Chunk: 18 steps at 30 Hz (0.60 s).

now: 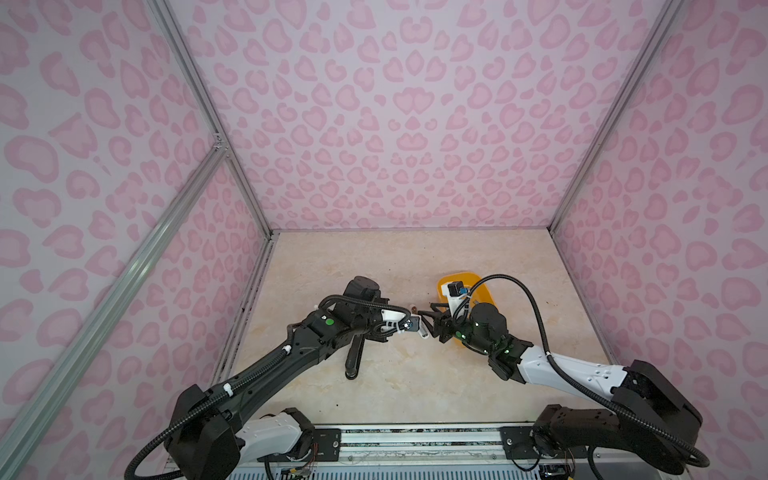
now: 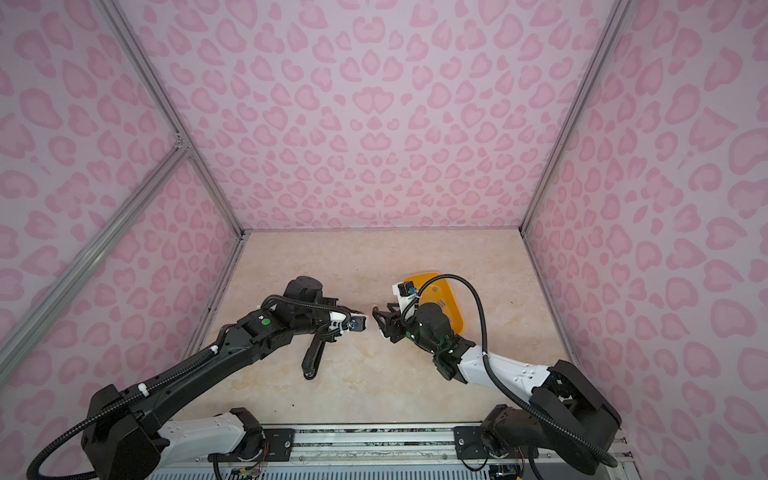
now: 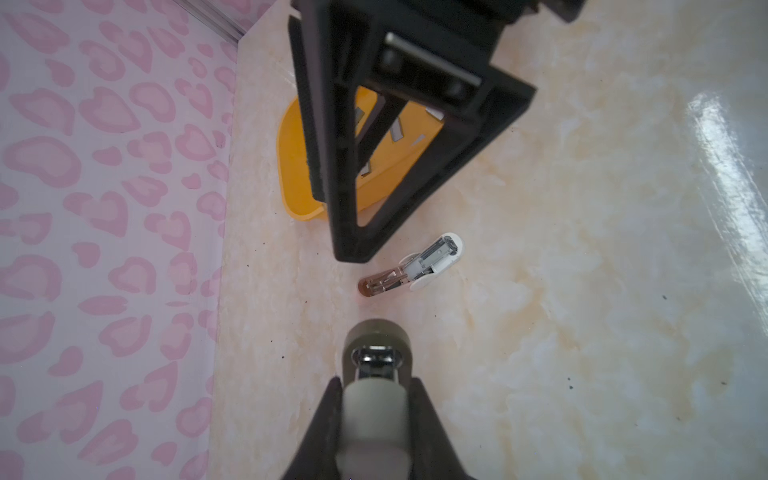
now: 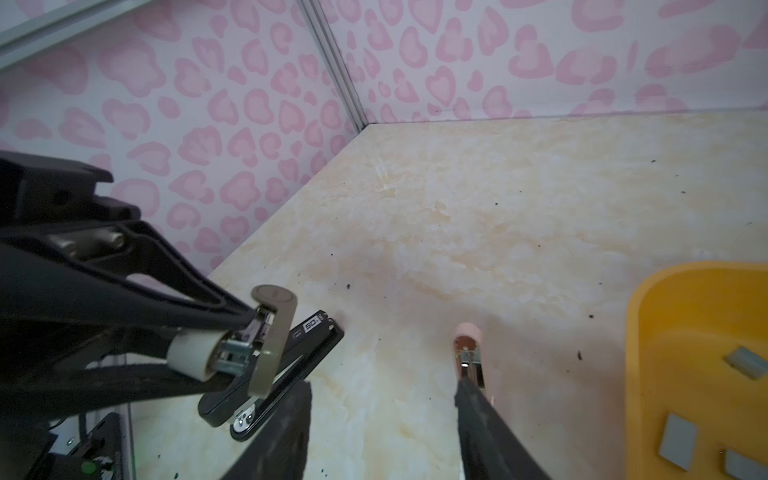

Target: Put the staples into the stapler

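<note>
Robotics lab test cell. Boxed in on three sides by pink heart-spot printed wall panels (image 1: 411,104) held in bare aluminium extrusion frame (image 1: 205,104). Marble-look tabletop (image 1: 407,374) as the work surface. Along lower edge of both top views, slotted metal rail (image 1: 415,440) carrying left arm (image 1: 266,365) and right arm (image 1: 573,370). Corrugated cable conduit (image 1: 540,324) looped off the arms, loose wiring (image 1: 295,469) exposed at bottom edge, below the rail.

Behind my right claw (image 1: 428,326) sat a black wrist (image 1: 486,324) with green lights (image 1: 459,333), then a white shell (image 1: 573,370) and a black block (image 1: 652,395) farther back, a ribbed black cable (image 1: 536,313) looping alongside, and my fingers (image 3: 340,187) were hollow black triangles.
</note>
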Tool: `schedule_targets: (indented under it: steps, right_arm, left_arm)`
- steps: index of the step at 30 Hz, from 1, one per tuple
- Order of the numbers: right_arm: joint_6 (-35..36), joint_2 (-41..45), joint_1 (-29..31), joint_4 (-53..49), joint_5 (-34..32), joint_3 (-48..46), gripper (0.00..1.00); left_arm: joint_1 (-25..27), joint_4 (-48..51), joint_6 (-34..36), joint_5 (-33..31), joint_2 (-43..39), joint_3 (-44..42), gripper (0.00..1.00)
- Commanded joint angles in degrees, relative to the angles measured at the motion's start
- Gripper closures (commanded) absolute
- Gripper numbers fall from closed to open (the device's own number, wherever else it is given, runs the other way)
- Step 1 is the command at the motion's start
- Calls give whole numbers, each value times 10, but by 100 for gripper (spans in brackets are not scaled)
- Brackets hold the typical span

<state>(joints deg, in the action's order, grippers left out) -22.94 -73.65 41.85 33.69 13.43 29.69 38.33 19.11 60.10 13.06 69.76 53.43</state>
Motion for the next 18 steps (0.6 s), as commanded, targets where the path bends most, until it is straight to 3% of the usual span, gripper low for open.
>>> schedule_targets:
  steps: [1,13,18]
  right_arm:
    - [-7,-2,0,62,64,-6,45]
    - [-11,-40,3,57,95,21,48]
    - [-16,-61,3,36,80,34,52]
  left_arm:
    - [-3,-29,-12,12,3,13,96]
    - [8,-11,1,51,6,19,96]
    - [11,-7,0,66,-7,17,96]
